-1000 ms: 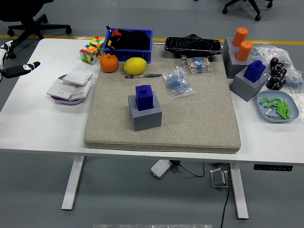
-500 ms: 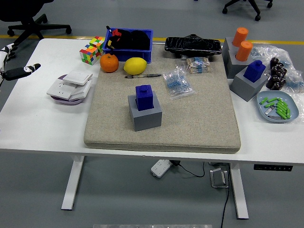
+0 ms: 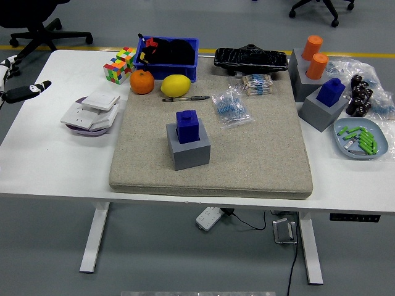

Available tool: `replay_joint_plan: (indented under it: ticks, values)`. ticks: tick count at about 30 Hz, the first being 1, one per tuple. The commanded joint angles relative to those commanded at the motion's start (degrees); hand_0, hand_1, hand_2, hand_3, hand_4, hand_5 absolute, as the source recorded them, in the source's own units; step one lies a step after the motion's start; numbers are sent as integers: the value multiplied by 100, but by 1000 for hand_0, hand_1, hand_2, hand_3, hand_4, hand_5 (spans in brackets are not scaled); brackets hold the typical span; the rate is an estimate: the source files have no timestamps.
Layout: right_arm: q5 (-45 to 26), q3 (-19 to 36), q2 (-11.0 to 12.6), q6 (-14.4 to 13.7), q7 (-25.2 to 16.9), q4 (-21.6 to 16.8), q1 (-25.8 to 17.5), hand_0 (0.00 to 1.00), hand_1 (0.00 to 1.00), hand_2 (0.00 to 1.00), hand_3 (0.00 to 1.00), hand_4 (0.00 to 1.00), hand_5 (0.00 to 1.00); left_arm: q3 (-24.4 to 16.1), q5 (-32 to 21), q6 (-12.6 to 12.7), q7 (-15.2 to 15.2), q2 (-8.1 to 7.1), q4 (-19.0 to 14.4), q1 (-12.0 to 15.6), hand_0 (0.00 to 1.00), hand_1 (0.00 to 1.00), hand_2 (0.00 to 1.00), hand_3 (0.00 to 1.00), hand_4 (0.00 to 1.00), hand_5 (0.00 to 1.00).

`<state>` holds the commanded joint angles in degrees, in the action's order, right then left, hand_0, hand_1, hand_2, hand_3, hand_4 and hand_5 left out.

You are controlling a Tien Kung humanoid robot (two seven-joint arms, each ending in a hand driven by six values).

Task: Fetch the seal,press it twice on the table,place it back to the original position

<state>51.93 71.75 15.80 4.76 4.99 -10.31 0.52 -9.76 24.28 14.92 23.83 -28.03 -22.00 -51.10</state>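
Right now the dark blue block-shaped seal [image 3: 187,125] sits upright in its grey cube holder [image 3: 188,147] on the beige felt mat [image 3: 247,160] covering the white table [image 3: 43,160]. Farther back lie a yellow lemon [image 3: 176,85] and an orange [image 3: 142,81]. At the far left edge, the robot's left hand [image 3: 21,92] hovers; it is open, not clenched.

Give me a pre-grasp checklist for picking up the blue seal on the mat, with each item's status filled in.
1. Blue seal sits upright on its grey block: ok.
2. Space above the seal free of hands or clutter: ok.
3. Bare mat beside the block for the two presses: ok.
4. Pen and bag of clips lie clear of the block: ok.
5. Left robot hand ready near the seal: not ok, it is at the table's far left edge.
6. Right robot hand in position: cannot tell, not in view.
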Motion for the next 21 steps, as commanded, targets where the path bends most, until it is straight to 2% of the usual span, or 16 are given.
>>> replay_joint_plan:
  ticks: [21]
  values:
    - [0, 35, 13, -2, 3, 0, 38, 730, 683, 652, 616, 720, 516, 8, -17, 15, 10, 28, 8, -56, 928, 923, 937, 936, 875, 303]
